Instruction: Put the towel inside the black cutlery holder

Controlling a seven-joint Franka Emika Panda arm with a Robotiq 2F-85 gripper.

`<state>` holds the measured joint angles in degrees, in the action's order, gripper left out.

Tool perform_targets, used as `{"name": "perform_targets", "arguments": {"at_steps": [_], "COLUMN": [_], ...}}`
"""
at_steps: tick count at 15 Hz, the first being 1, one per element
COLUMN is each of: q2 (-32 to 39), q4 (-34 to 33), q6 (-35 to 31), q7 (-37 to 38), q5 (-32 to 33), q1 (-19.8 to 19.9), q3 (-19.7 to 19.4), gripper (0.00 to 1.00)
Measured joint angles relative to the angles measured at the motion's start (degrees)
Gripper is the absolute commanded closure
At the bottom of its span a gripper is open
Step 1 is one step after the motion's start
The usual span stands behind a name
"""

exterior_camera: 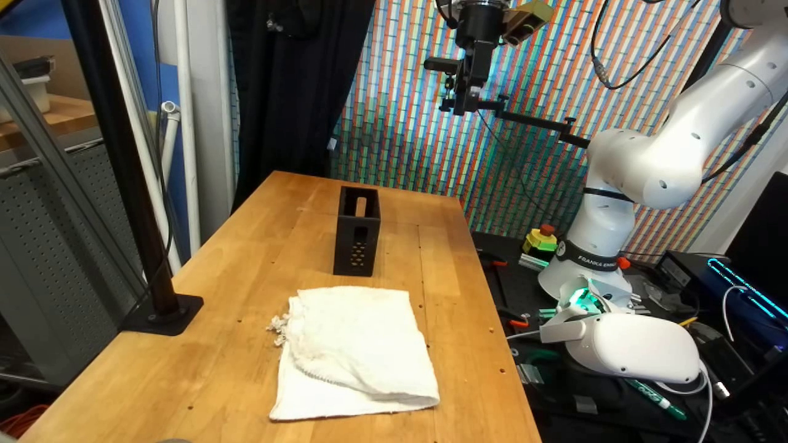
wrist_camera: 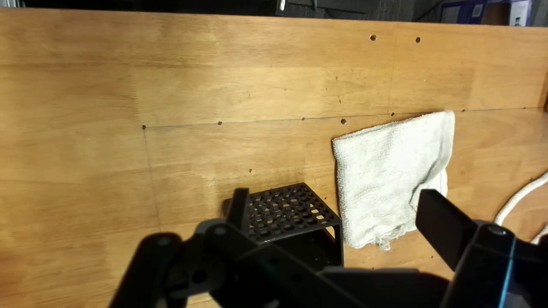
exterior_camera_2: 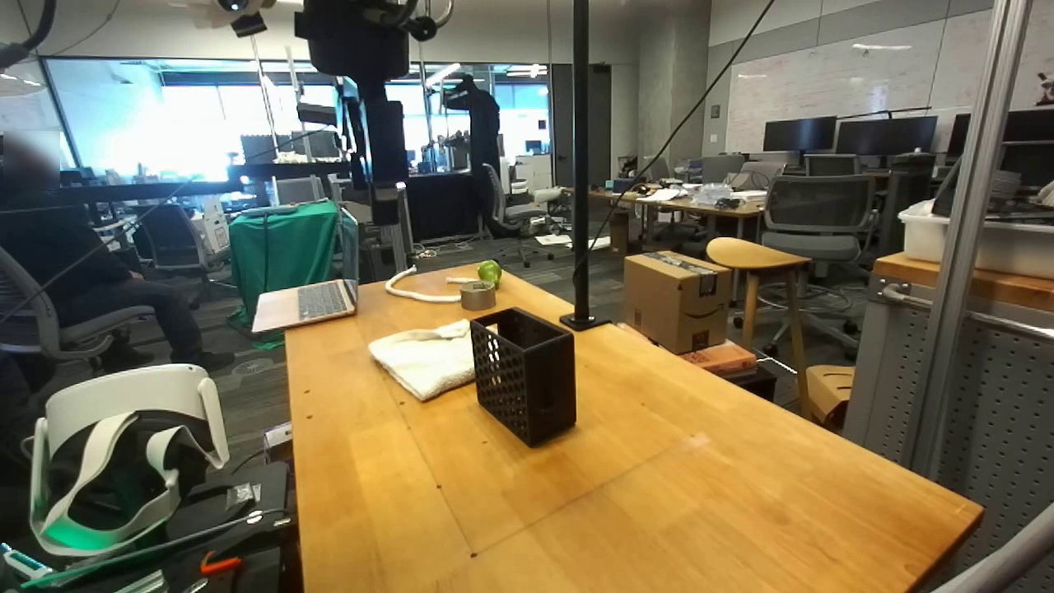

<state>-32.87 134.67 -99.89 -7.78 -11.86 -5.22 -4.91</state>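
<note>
Hanging over the bench (exterior_camera: 203, 369), the end effector (wrist_camera: 335, 208) has its jaws spread wide and empty; the towel (exterior_camera: 363, 351) lies folded there, near the upright black cutlery holder (exterior_camera: 345, 243).

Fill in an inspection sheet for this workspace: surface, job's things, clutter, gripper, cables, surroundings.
Surface: wooden table, dotted with small dark holes.
Job's things: towel folded and wrinkled, lying on the table; holder upright, a narrow gap from the towel showing in an exterior view. Towel not inside; holder's inside partly hidden.
Clutter: cord, tape roll and green item, past the towel; green item too small to identify.
Gripper: open, above the table, holding nothing.
Cables: black cables hanging near the arm.
Surroundings: headset and red button beside the table; laptop near its far end, support unclear; post at its edge.
</note>
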Motion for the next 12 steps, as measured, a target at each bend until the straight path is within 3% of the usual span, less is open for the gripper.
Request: {"name": "perform_targets", "arguments": {"at_steps": [3,7,12], "q2": [0.70,4.28,11.97], "q4": [0.08,-0.53,-4.09], "q6": [0.47,-0.10,-4.47], "q7": [-2.13,-2.75,-3.68], "q5": [0.62,1.82,7.86], "q1": [-0.74,-4.81,-9.40], "q3": [3.23,10.98,18.47], "gripper": [0.00,0.00,0.00]}}
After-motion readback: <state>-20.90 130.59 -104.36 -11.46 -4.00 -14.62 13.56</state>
